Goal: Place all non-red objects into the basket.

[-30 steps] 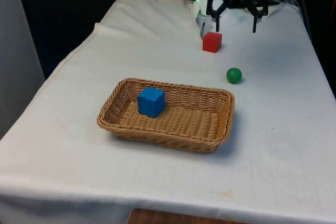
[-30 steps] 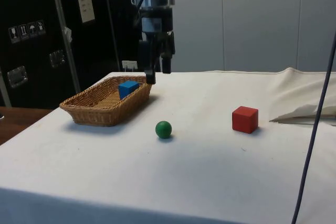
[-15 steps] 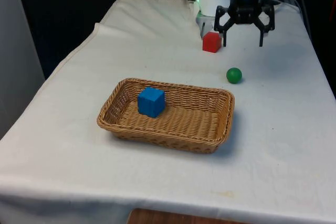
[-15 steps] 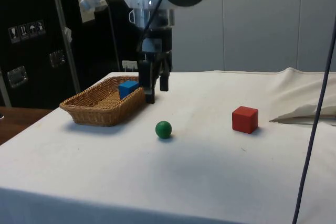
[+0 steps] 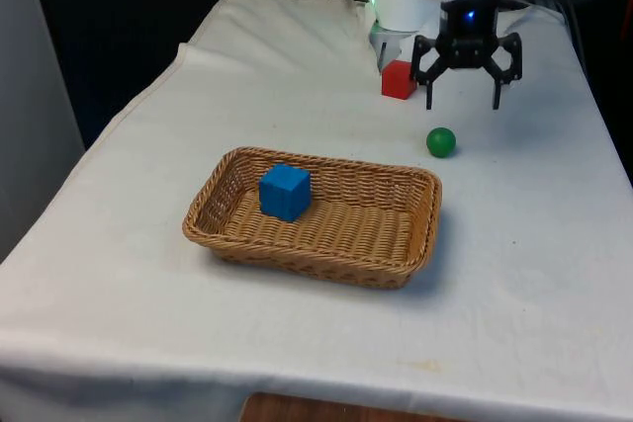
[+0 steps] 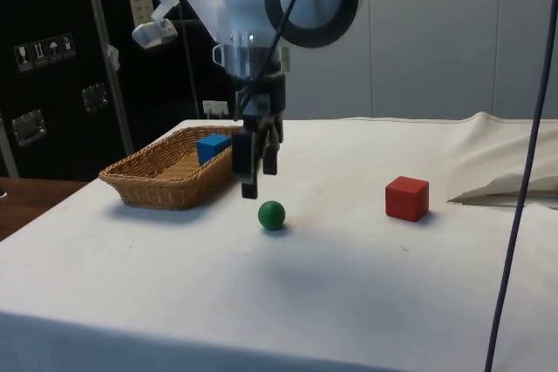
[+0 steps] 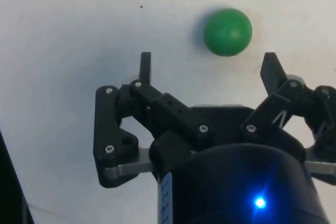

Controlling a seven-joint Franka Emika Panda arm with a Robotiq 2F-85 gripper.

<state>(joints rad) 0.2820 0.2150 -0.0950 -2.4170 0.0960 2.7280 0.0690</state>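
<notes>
A green ball (image 5: 441, 141) (image 6: 272, 214) (image 7: 228, 31) lies on the white cloth between the basket and the red cube. My gripper (image 5: 463, 102) (image 6: 254, 180) (image 7: 207, 62) hangs open just above and beyond the ball, its fingers spread wide with nothing between them. The wicker basket (image 5: 234, 233) (image 6: 148, 190) holds a blue cube (image 5: 285, 192) (image 6: 212, 146). A red cube (image 5: 399, 79) (image 6: 407, 198) sits on the cloth near the robot's base.
The white cloth (image 5: 148, 165) is rumpled into a fold (image 6: 506, 182) at the side view's right, near the red cube. A dark cable (image 6: 520, 215) hangs down at that side.
The gripper has come down to just above the green ball, staying open. The ball, cubes and basket have not moved.
</notes>
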